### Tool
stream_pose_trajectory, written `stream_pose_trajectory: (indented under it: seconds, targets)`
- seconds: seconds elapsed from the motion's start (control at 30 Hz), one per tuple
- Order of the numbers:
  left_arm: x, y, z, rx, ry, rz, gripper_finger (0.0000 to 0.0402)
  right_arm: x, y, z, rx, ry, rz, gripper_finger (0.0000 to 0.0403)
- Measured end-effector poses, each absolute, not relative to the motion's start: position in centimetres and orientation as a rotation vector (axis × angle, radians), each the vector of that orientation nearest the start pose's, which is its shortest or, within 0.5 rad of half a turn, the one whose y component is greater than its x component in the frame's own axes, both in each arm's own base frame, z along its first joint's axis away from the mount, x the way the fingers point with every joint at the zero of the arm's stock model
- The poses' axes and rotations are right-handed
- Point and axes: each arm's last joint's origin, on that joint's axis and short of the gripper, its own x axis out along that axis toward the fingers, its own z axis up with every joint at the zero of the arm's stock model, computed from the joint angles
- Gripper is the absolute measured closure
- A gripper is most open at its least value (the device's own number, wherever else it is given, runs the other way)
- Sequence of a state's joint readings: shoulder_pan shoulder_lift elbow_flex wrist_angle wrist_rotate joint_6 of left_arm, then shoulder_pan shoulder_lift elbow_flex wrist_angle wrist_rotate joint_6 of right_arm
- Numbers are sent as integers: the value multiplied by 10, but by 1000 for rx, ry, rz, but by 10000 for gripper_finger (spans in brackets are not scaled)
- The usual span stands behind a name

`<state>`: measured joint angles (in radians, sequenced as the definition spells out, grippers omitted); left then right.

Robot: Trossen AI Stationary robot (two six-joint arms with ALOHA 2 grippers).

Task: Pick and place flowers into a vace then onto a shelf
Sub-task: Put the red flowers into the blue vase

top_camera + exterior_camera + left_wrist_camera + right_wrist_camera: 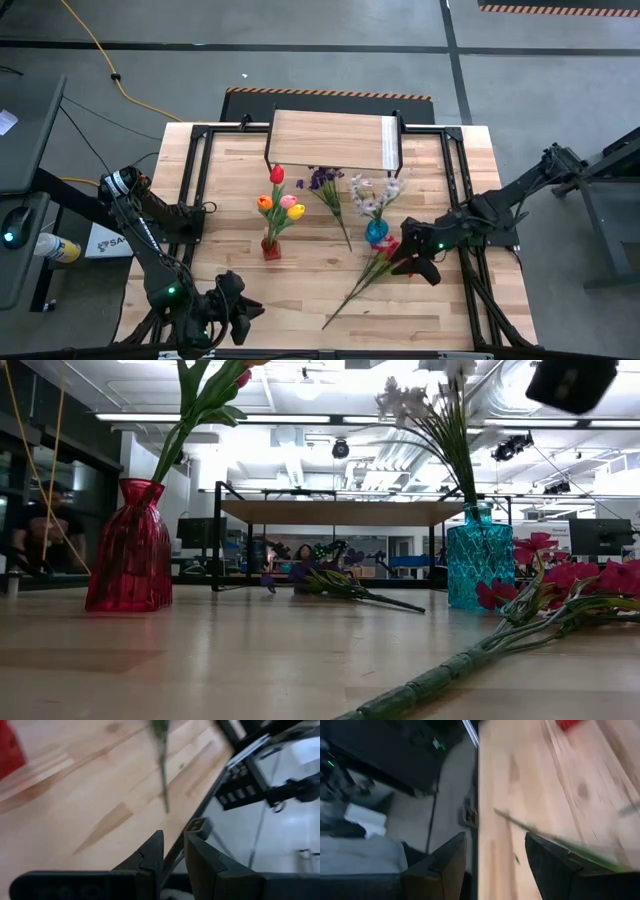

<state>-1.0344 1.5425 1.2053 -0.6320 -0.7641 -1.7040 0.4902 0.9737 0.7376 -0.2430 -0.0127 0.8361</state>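
A red vase (271, 248) holds red, orange, pink and yellow tulips (280, 203). A blue vase (377, 232) holds a white spray (378, 192). A purple spray (330, 195) lies flat before the shelf (335, 140). A red blossom spray (362, 282) lies on the table, its stem end (162, 765) toward the near edge. My right gripper (495, 840) hangs open above the red blossoms, clear of the table (570, 382). My left gripper (174, 837) moves over the near edge (235, 310), with a narrow gap and nothing between its fingers.
Both vases stand mid-table, in front of the shelf on its black legs (340, 512). Black frame rails (195, 180) run along the table's left and right sides. Bare wood lies between the red vase and the near edge (290, 300).
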Motion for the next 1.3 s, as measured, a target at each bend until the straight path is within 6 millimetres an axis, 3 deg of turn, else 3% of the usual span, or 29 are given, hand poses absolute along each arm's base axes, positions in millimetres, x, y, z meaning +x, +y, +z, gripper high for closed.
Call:
stream_pose_trajectory:
  seconds: [0.33, 0.63, 0.97, 1.3]
  targets:
    - [207, -272, 277, -870, 463, 149, 291, 178, 126, 312, 664, 217, 277, 210]
    - [233, -300, 256, -923, 410, 20, 291, 169, 135, 334, 581, -36, 270, 210]
    - [247, -326, 218, -993, 383, -34, 291, 167, 135, 348, 491, -176, 298, 210]
    - [251, -331, 210, -1022, 339, -28, 291, 166, 138, 347, 445, -165, 396, 210]
